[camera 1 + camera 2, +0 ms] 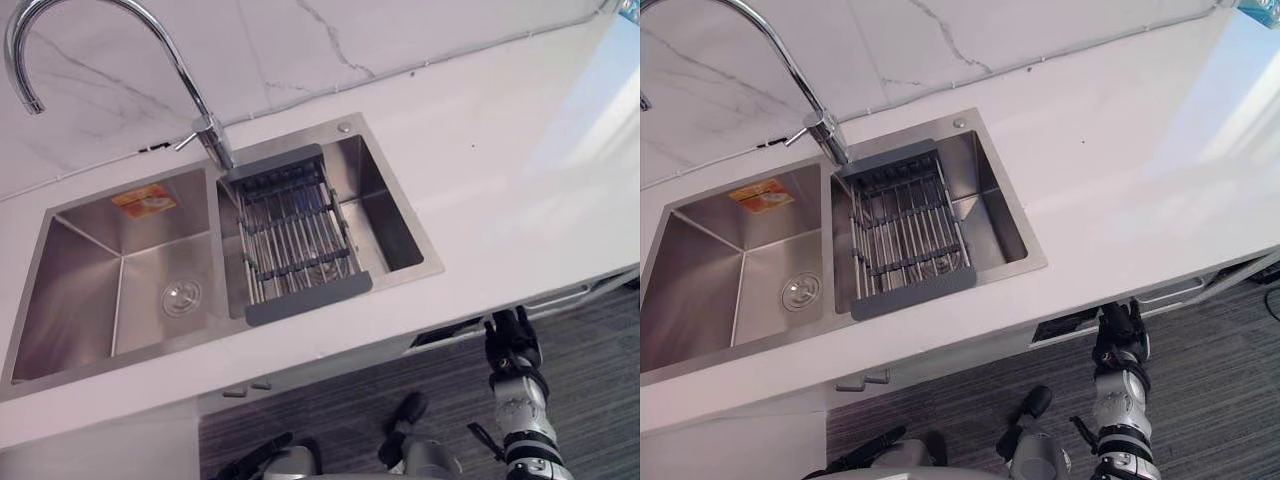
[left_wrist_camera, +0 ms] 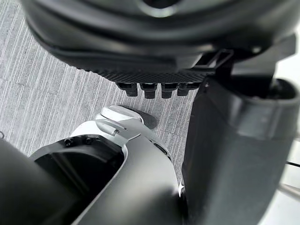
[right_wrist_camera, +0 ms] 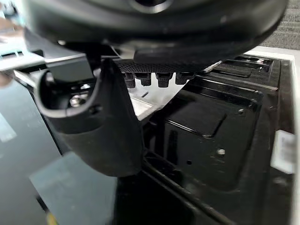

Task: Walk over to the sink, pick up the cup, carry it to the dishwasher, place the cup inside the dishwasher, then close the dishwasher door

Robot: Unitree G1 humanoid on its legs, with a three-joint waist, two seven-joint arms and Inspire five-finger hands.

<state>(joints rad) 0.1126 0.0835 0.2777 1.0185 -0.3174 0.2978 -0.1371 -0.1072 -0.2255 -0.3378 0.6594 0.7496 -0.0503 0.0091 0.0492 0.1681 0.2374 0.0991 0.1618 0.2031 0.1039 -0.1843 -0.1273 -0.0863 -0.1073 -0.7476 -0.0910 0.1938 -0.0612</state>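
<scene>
The steel double sink (image 1: 60,220) is set into a white counter (image 1: 500,170), with a curved tap (image 1: 120,15) over it. A grey drain rack (image 1: 295,240) spans the right basin; the left basin shows a round drain (image 1: 181,297) and an orange sticker (image 1: 143,200). My right hand (image 1: 513,345) hangs just below the counter's front edge, fingers relaxed and holding nothing. In its wrist view the right hand (image 3: 93,126) hovers over a glossy black panel (image 3: 211,122) with recesses. My left hand (image 2: 154,89) hangs low over the floor, relaxed and holding nothing.
A marble-look wall (image 1: 300,50) backs the counter. Dark striped carpet (image 1: 590,360) lies below the counter's front. A dark slot with a pale handle (image 1: 560,298) sits under the counter edge near my right hand. Cabinet fronts (image 1: 100,450) run below the sink.
</scene>
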